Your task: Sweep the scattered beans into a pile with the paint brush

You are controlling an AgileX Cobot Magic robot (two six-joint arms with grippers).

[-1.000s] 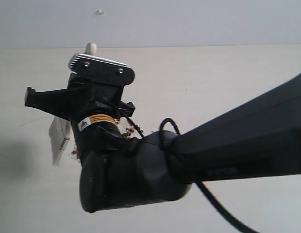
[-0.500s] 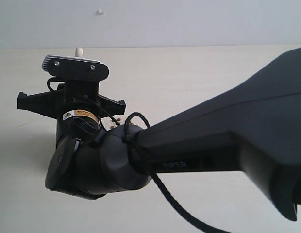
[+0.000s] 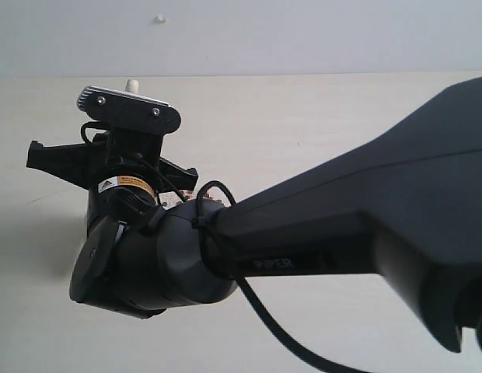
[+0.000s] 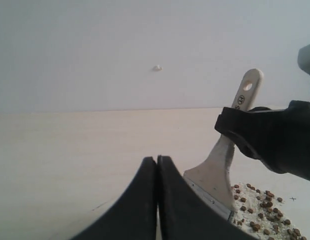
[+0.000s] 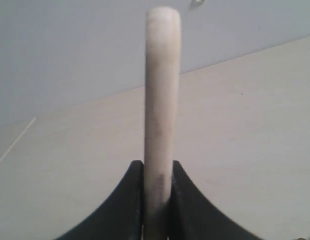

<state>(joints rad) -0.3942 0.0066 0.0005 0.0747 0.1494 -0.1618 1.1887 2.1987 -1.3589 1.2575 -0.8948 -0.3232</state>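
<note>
My right claw [image 5: 158, 169] grips the paint brush [image 5: 162, 90] by its handle, head down beside the beans [image 4: 265, 212] on the bench [image 4: 70, 150]; my left claw [image 4: 156, 165] is clenched, empty.

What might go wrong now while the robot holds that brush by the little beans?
1. The right black pincer pinches the whitish wooden paint brush across its thin handle, so it may twist when pushed.
2. The tiny reddish-brown beans lie loose and spread out; a quick sweep could flick them away.
3. The left black pincer, shut, looks near the brush, so the arms might bump.
</note>
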